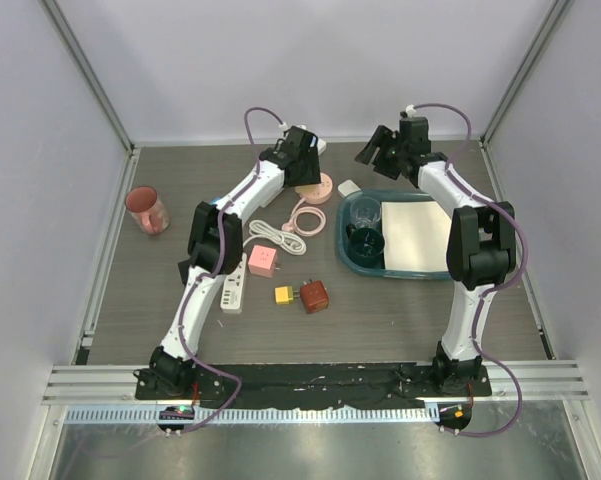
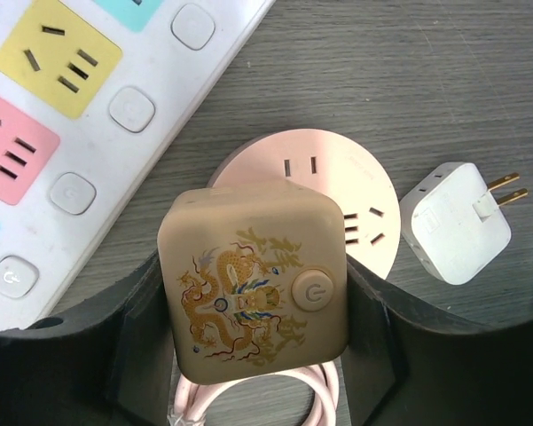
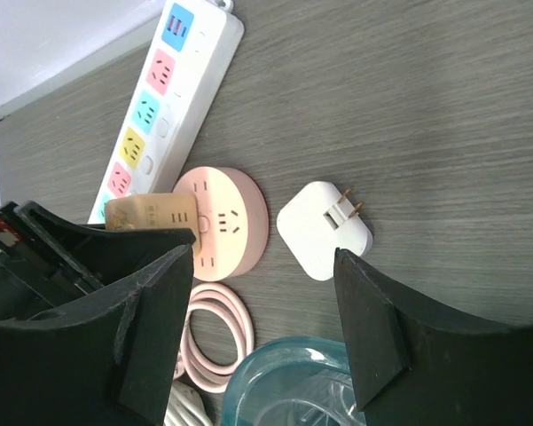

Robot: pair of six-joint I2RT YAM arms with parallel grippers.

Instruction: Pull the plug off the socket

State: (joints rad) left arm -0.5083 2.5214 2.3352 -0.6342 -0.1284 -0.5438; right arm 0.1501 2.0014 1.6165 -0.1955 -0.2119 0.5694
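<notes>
While atop socket (image 2: 359, 182), plug (image 2: 253, 284) between jaws.

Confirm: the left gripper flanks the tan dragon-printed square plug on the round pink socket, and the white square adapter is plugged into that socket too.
Partly wrong. The left wrist view shows the white square adapter lying loose on the table beside the round pink socket, prongs bare. The left gripper does flank the tan dragon-printed square plug.
</notes>
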